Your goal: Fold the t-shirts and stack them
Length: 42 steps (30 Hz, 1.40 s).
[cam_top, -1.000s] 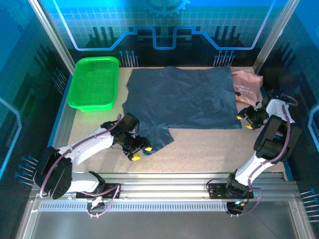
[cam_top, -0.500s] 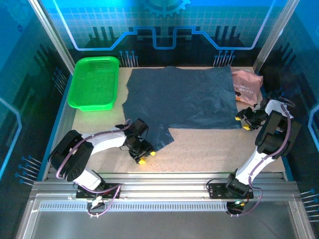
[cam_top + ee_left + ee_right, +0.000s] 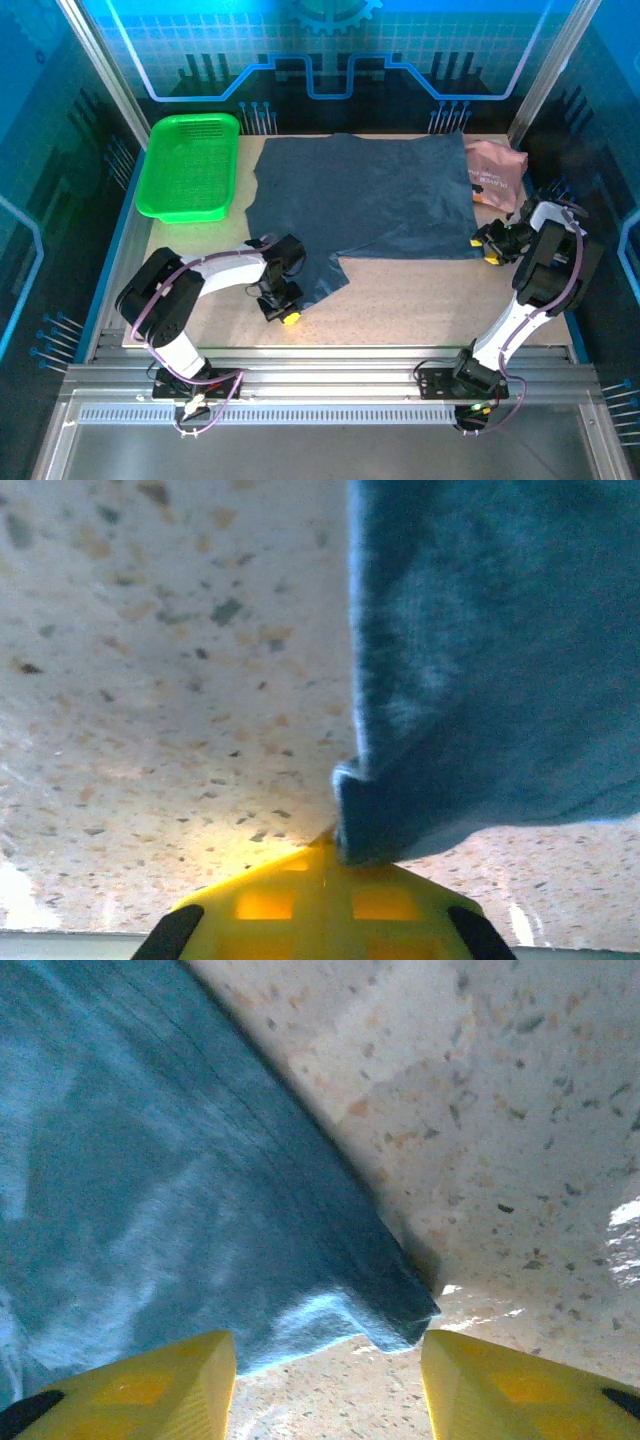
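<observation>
Left gripper [image 3: 288, 312] onto t-shirt [image 3: 360, 195] (of two)

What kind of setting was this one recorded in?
Most likely a purpose-built robot lab cell, not a home: aluminium frame posts enclose a speckled tabletop, blue circuit-pattern panels line the back, and the left arm and right arm are bolted to a metal rail.
</observation>
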Each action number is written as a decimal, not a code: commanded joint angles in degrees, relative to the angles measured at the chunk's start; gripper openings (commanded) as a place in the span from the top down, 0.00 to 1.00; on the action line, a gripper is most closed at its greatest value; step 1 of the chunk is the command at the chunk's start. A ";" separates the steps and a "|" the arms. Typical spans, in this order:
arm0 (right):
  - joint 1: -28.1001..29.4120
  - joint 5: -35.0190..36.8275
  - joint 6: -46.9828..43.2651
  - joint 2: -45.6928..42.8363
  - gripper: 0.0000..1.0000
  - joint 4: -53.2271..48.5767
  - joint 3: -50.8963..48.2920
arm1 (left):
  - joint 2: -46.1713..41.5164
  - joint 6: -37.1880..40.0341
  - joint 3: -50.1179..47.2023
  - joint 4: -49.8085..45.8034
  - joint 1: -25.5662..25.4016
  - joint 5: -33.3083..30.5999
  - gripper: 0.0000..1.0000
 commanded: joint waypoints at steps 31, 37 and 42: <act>5.11 7.11 4.23 -2.50 1.00 -2.17 -1.65 | -28.11 -4.71 -15.49 12.59 1.84 -10.71 0.86; 5.55 6.76 4.72 0.11 1.00 -1.06 -1.75 | -16.36 -4.24 -11.85 17.03 -0.86 -8.67 0.36; 5.53 6.88 4.06 -0.08 1.00 -0.84 -2.44 | -12.46 -5.17 -10.58 18.91 -1.23 -10.37 0.39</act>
